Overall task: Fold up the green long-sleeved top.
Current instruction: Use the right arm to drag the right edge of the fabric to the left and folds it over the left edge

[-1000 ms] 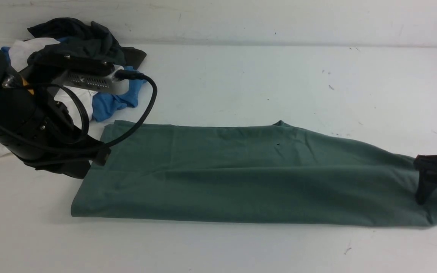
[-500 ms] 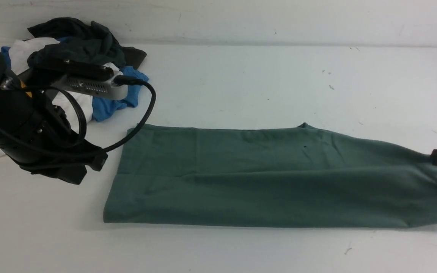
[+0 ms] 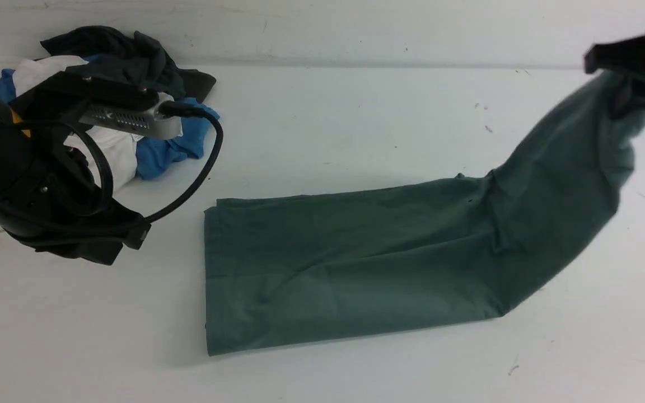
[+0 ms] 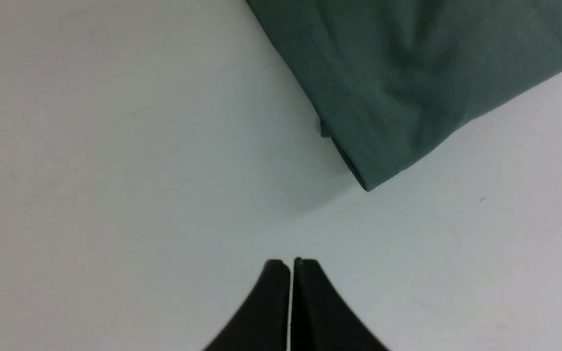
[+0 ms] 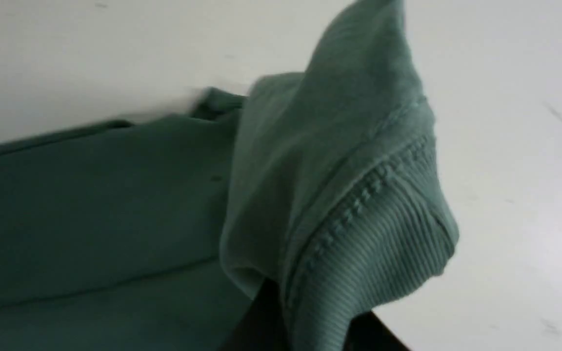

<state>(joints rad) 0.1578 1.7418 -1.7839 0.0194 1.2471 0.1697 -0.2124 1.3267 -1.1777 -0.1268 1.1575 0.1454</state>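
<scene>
While right jaws grip green top (image 3: 356, 252) — end raised | left jaws closed, apart.

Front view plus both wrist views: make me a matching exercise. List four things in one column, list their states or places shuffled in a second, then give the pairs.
Things:
1. left gripper
2. right gripper
3. green long-sleeved top
4. pile of clothes

States or places:
A. heaped at the far left of the table
B. shut, holding nothing
C. one end raised, the rest lying flat
D. clamped on ribbed green fabric

Pairs: 1-B, 2-D, 3-C, 4-A
</scene>
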